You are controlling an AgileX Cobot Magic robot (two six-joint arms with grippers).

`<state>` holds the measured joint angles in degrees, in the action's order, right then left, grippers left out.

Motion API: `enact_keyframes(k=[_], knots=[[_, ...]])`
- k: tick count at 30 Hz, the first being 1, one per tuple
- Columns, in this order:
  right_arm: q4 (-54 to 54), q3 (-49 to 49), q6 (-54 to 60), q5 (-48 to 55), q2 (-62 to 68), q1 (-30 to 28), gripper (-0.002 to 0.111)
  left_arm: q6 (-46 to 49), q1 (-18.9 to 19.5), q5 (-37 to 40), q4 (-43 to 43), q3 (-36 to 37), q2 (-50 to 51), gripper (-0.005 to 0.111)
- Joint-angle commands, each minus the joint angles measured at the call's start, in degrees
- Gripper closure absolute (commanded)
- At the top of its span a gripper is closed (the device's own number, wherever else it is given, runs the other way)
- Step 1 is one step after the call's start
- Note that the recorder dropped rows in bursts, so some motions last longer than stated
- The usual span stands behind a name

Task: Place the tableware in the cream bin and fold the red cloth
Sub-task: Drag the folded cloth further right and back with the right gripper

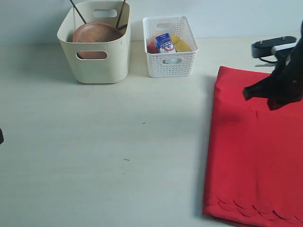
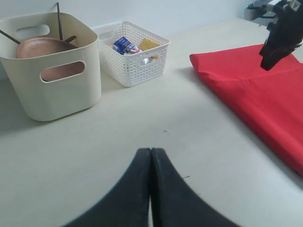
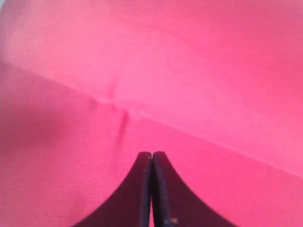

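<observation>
The cream bin [image 1: 97, 66] stands at the back left. In it a round brown clay plate [image 1: 97, 33] leans, and dark chopsticks [image 1: 121, 13] stick out above the rim. Cup, bowl, knife and spoon do not show. The red cloth [image 1: 251, 156] lies flat on the right with a fold line across it and its scalloped edge toward the front. My right gripper [image 1: 247, 92] hovers shut just above the cloth's far part, nothing between its fingers [image 3: 152, 156]. My left gripper [image 2: 151, 151] is shut and empty over bare table, facing the cream bin [image 2: 52, 94] and the red cloth [image 2: 255, 104].
A white lattice basket [image 1: 170, 64] with a milk carton [image 1: 164, 42] and yellow cheese stands right of the bin. My grey right arm shows at the back right above the cloth. The pale tabletop [image 1: 118, 142] stretches between bin and cloth.
</observation>
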<state>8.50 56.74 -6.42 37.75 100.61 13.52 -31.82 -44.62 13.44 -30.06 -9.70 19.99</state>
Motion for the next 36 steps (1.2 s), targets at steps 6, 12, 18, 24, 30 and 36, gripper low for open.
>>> enact_keyframes(k=[6,12,18,24,30,36], knots=[[-7.31,0.21,1.99,-2.67,7.81,-8.37,0.108,-0.31,0.14,-0.62,0.49,0.11,-0.37,0.107],[-12.21,7.77,4.10,-5.91,17.51,-8.37,0.108,-0.31,0.14,-0.62,0.49,0.11,-0.37,0.107],[-24.85,21.98,15.16,-1.26,26.65,-8.16,0.108,-0.31,0.14,-0.25,0.49,0.11,-0.37,0.107],[-26.52,31.39,16.97,7.50,27.50,-8.16,0.108,-0.21,0.14,-0.25,0.49,0.11,-0.37,0.107],[-24.59,31.53,16.97,13.26,18.77,-8.16,0.108,-0.10,0.14,-0.16,0.49,0.11,-0.37,0.107],[-23.28,24.75,16.97,12.12,11.67,-8.16,0.108,-0.10,0.14,-0.16,0.49,0.11,-0.37,0.107]])
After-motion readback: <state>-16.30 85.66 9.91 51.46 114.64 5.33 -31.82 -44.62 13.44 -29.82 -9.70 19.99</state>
